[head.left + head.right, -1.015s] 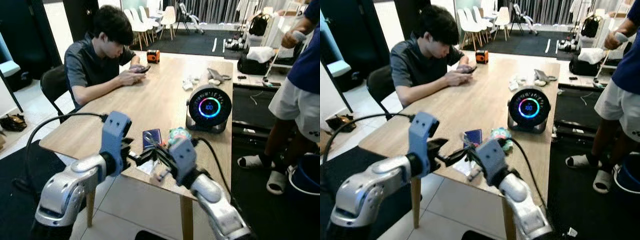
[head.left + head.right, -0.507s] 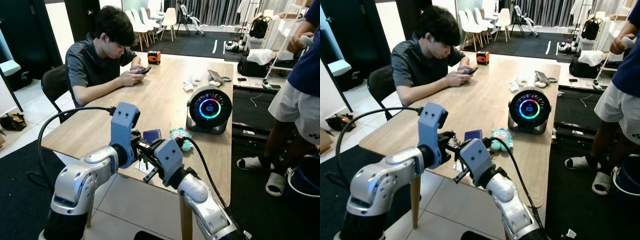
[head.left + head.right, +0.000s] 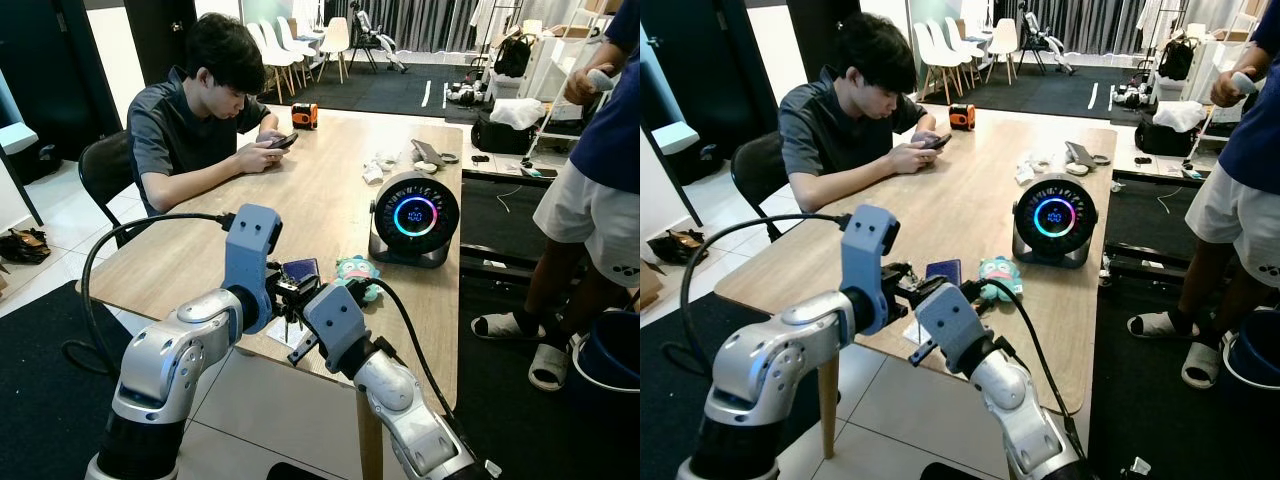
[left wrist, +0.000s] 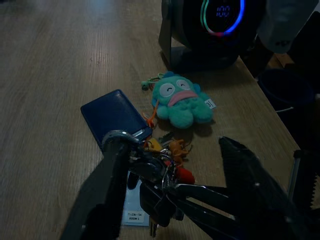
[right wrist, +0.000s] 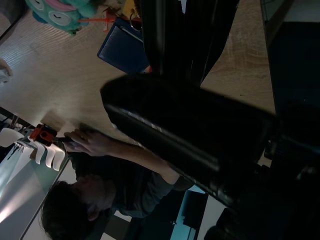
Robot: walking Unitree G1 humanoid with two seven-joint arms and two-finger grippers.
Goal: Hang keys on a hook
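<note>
Two grippers, left (image 4: 165,200) fingers spread, right (image 3: 292,308) unclear, at keys (image 4: 162,172); display (image 4: 222,11) "100".

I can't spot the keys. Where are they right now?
The keys are held by the right claw above the table's front edge, between the blue card holder and the teal plush, among the left claw's fingers.

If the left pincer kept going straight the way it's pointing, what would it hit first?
Probably the bunch of keys, which sits right between the left pincer's fingers. Beyond it lie the teal plush toy and the round black fan, though depth is hard to judge.
</note>
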